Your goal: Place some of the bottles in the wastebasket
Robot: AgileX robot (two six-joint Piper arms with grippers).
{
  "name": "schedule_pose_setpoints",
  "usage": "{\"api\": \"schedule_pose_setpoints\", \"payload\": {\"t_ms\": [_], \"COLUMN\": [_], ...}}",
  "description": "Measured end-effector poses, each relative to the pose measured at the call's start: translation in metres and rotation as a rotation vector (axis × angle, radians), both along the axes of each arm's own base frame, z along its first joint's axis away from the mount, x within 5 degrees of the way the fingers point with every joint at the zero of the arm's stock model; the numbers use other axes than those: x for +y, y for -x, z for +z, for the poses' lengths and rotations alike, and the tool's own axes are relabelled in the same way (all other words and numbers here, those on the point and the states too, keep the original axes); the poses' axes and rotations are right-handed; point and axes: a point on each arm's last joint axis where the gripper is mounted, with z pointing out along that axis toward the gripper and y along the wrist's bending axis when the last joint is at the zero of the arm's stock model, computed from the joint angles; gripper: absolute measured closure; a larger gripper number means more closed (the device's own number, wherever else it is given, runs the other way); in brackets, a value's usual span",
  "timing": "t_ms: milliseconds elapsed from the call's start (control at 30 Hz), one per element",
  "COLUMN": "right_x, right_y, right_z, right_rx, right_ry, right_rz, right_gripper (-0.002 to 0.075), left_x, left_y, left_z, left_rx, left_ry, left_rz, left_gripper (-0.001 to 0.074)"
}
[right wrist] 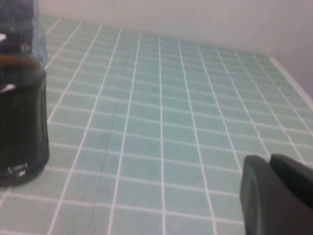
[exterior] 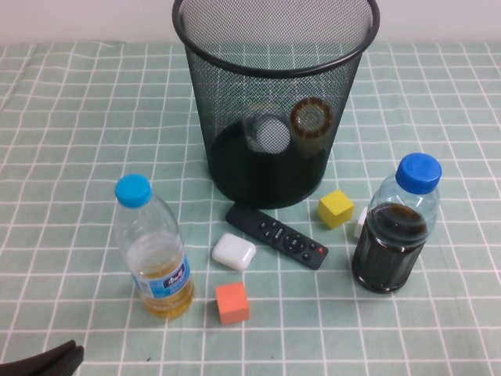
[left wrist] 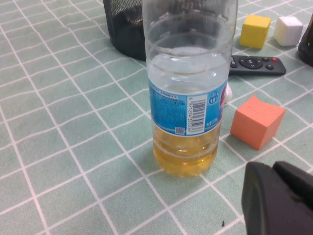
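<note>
1. In the high view you look down on a table covered by a pale green cloth [exterior: 70, 117] with a white grid, a plain pale wall behind it. At the far centre stands the wastebasket [exterior: 275, 102], a round black wire-mesh bin, upright, tapering down to a solid base. Through the mesh you can make out two bottles inside: a clear one showing a white round end [exterior: 270, 133] and a brownish one [exterior: 312, 124] beside it. Both seem to point their ends toward you, though the mesh blurs their exact lie. In front lie a black remote [exterior: 276, 235], a white rounded case [exterior: 233, 252], an orange cube [exterior: 232, 303] and a yellow cube [exterior: 336, 208]. A blue-capped bottle of yellow liquid [exterior: 153, 251] stands upright on the left, and a blue-capped bottle of dark liquid [exterior: 397, 227] stands on the right. The left gripper [exterior: 47, 362] shows only as a dark shape at the near left edge.

2. In the left wrist view the left gripper [left wrist: 279, 200] hovers near the yellow-liquid bottle, holding nothing; it is closed.

3. In the right wrist view the right gripper [right wrist: 276, 196] sits low over bare cloth, well apart from the dark bottle; it is closed too.
</note>
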Motion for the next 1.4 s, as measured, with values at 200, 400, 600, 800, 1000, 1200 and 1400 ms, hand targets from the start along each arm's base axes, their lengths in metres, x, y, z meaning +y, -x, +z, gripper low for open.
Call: {"api": "schedule_pose_setpoints", "payload": {"t_ms": [200,400,600,800,1000,1200,1400], "right_x": [0.000,0.001,0.001,0.001,0.001,0.001,0.001], "right_y": [0.003,0.003,0.003,0.003,0.003,0.003,0.003], "right_z": [-0.013,-0.014,-0.014,-0.013,-0.013,-0.013,-0.013], "right_rx": [0.148,0.153,0.153,0.153,0.155,0.155,0.156], "right_ry": [-0.006,-0.006,-0.008,-0.008,-0.008,-0.008,-0.008], "right_rz": [0.004,0.004,0.004,0.004,0.004,0.004,0.004], "right_gripper": [0.0732,0.0732,0.0733,0.0733,0.0733,0.0733,0.0733], "left_x": [0.000,0.000,0.000,0.000,0.000,0.001,0.014], "left_y": [0.000,0.000,0.000,0.000,0.000,-0.001,-0.004], "left_z": [0.000,0.000,0.000,0.000,0.000,0.003,0.019], "left_rx": [0.000,0.000,0.000,0.000,0.000,-0.039,-0.204], "left_ry": [0.000,0.000,0.000,0.000,0.000,-0.002,0.100], "left_rz": [0.000,0.000,0.000,0.000,0.000,0.008,0.186], "left_gripper": [0.0739,0.0739,0.0739,0.0739,0.0739,0.0739,0.0739]}}
